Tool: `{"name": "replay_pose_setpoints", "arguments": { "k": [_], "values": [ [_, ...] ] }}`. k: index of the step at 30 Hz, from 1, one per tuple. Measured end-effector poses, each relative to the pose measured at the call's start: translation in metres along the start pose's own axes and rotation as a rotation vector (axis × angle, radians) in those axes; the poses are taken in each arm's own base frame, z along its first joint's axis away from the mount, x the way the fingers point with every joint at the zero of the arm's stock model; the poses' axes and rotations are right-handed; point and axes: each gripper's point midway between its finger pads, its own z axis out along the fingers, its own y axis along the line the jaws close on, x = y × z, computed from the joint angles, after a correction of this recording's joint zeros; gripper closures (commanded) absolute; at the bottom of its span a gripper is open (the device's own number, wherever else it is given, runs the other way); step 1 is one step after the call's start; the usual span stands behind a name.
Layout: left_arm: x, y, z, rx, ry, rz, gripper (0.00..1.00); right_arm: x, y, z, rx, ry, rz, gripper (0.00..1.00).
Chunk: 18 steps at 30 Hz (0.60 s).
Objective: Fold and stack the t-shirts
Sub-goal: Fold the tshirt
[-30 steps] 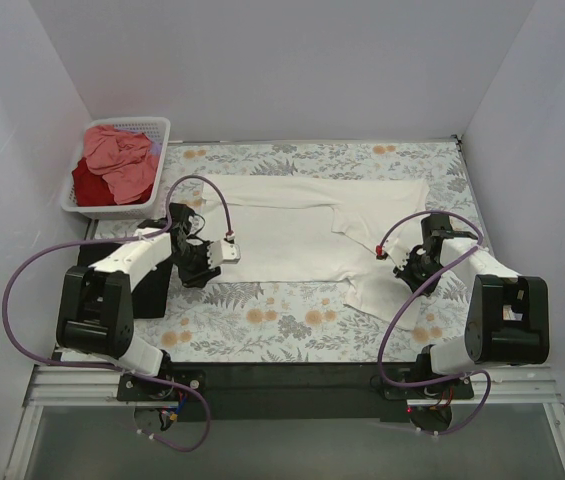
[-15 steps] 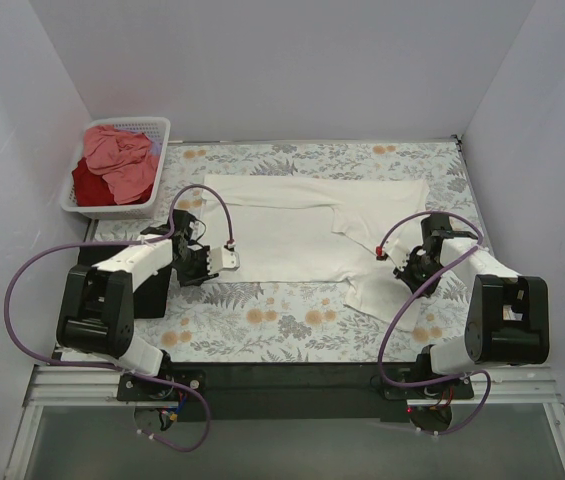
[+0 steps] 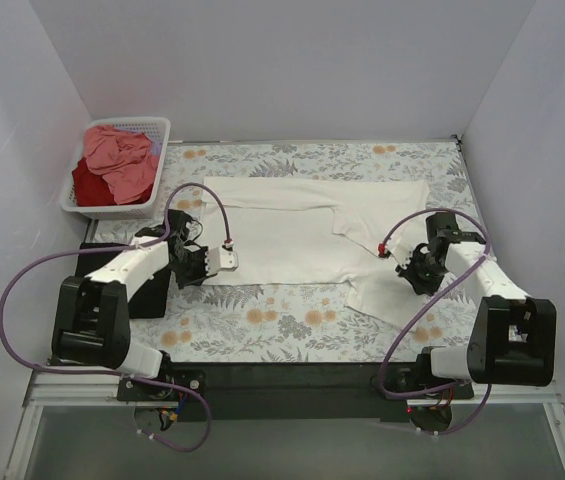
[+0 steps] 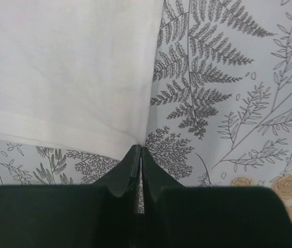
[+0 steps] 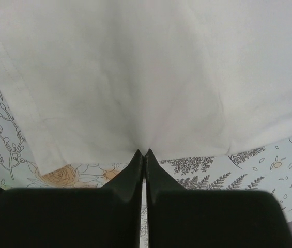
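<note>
You won't find any readable text, labels, brand marks, numbers or signs in any of the three views, honestly. Nothing legible shows on the cloth, the arms or anywhere else.

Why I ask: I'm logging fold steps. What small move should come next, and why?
Probably raise both grippers a little, together. The left gripper is shut on a near corner of the cream-white t-shirt, and the right gripper pinches its puckered near edge, while the shirt lies flat on the tablecloth.

White lattice basket [image 3: 112, 209] — far-left corner of floral tablecloth [image 3: 292, 322]
</note>
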Motion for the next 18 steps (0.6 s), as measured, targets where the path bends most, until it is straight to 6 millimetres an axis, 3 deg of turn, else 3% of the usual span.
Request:
{"name": "replay_pose_setpoints", "arguments": {
  "k": [11, 18],
  "values": [
    [-0.004, -0.003, -0.028, -0.017, -0.046, -0.051, 1.00, -0.005, 0.007, -0.026, 0.029, -0.035, -0.019, 0.99],
    [-0.018, 0.022, -0.045, -0.058, -0.104, -0.097, 1.00, -0.031, -0.021, -0.045, 0.061, -0.077, -0.032, 0.99]
  ]
}}
